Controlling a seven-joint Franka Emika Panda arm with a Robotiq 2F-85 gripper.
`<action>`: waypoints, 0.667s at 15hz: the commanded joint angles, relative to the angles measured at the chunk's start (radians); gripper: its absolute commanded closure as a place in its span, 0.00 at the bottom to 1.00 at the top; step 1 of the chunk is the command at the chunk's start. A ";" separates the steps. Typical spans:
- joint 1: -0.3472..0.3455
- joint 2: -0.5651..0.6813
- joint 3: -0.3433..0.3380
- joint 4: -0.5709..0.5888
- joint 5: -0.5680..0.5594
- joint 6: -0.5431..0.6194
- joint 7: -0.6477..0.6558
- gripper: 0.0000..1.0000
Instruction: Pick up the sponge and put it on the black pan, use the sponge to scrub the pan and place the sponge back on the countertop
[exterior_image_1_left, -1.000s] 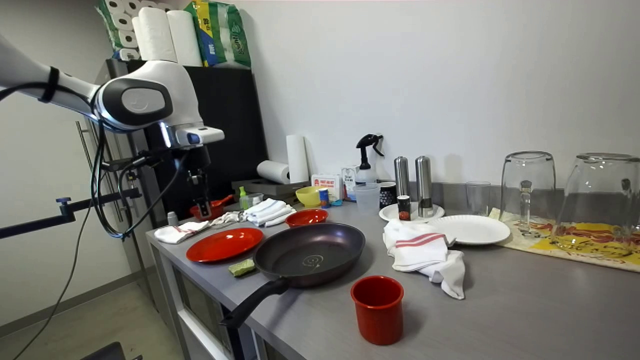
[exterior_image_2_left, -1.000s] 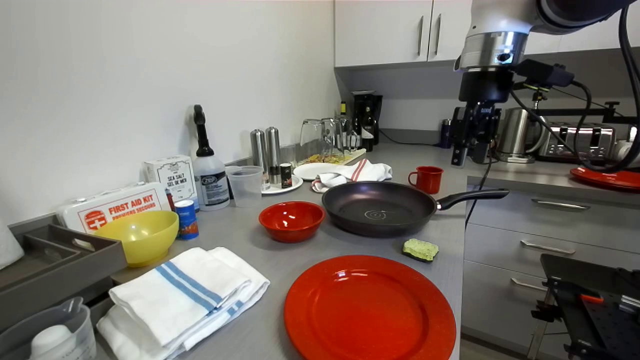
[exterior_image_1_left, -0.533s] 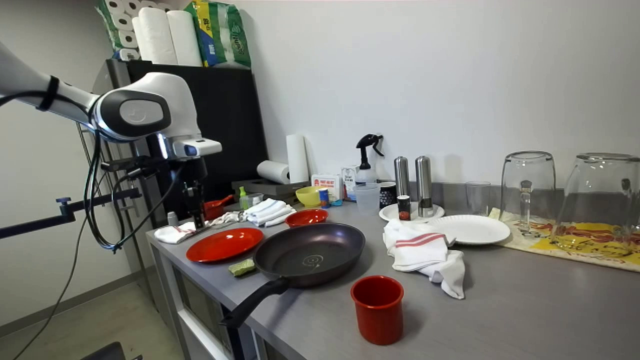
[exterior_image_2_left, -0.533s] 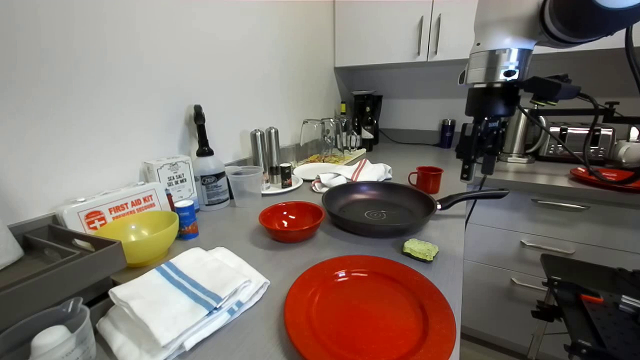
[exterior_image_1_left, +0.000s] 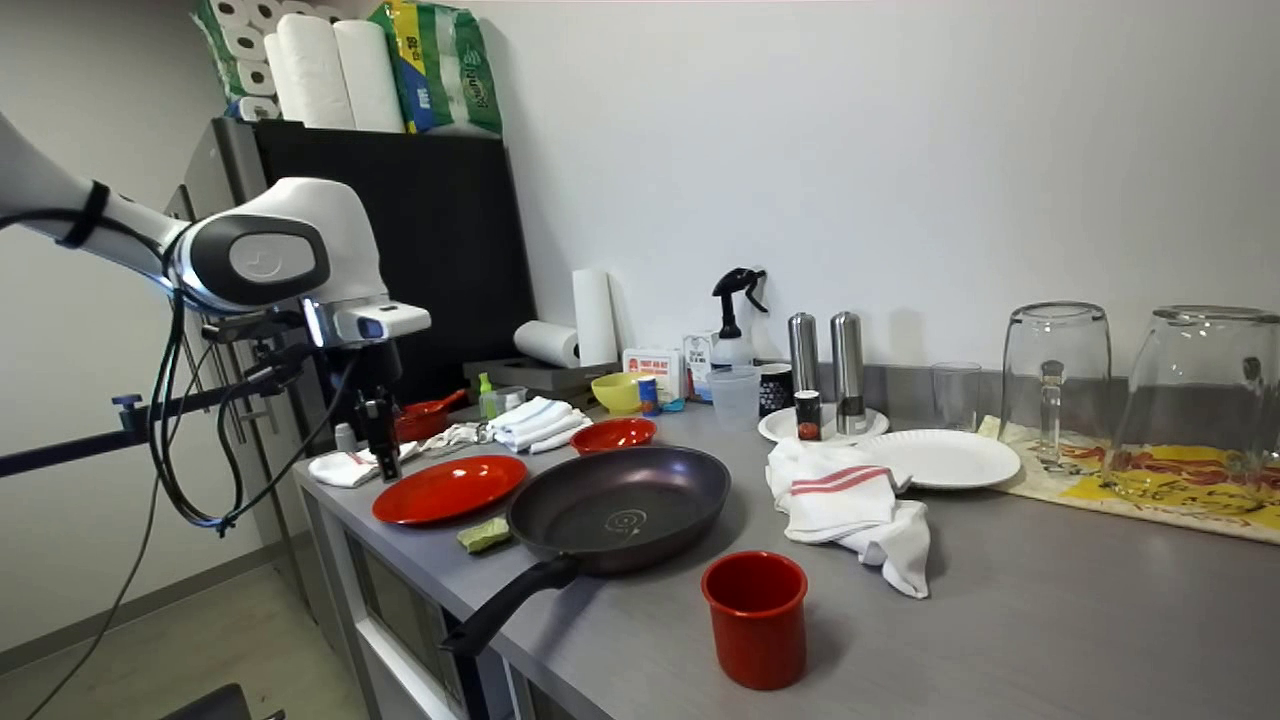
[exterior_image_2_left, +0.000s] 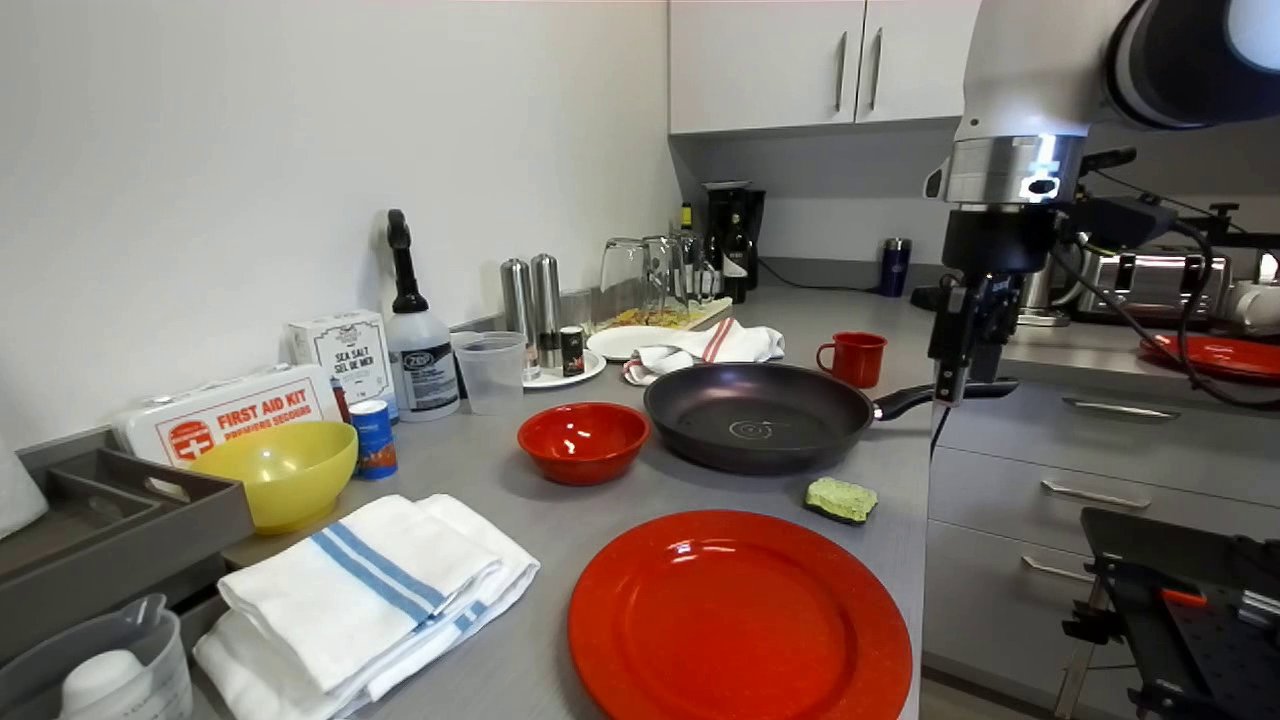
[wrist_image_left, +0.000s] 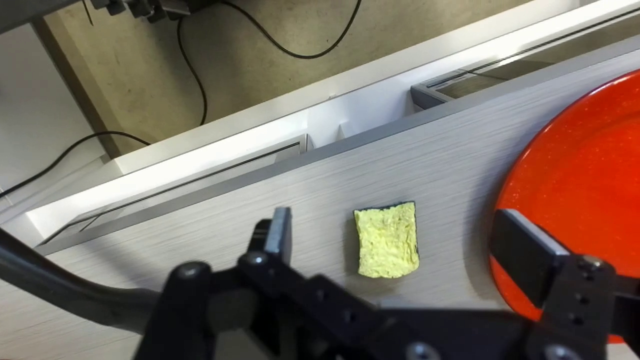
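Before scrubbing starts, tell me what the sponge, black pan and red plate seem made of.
Sponge: probably soft foam with a matte finish, judging by its pitted, uneven face. Black pan: likely metal under a nonstick coating, given the smooth, soft sheen inside; its handle, duller, may be plastic. Red plate: glossy, with pale specks; could be enamelled metal or glazed ceramic.

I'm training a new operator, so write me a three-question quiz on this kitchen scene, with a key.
1. Multiple choice: what is printed on the white case?
a) Tool Kit
b) First Aid Kit
c) Fire Blanket
2. True or false: the handle of the black pan juts past the edge of the countertop.
3. Short answer: in the wrist view, what shows between the jaws of the open pincer?
Key: 1, b; 2, true; 3, the sponge.
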 joint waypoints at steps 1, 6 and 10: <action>0.013 0.006 0.020 -0.032 -0.005 0.075 -0.001 0.00; -0.023 0.100 0.032 -0.001 -0.064 0.179 0.025 0.00; -0.043 0.193 0.037 0.024 -0.105 0.253 0.066 0.00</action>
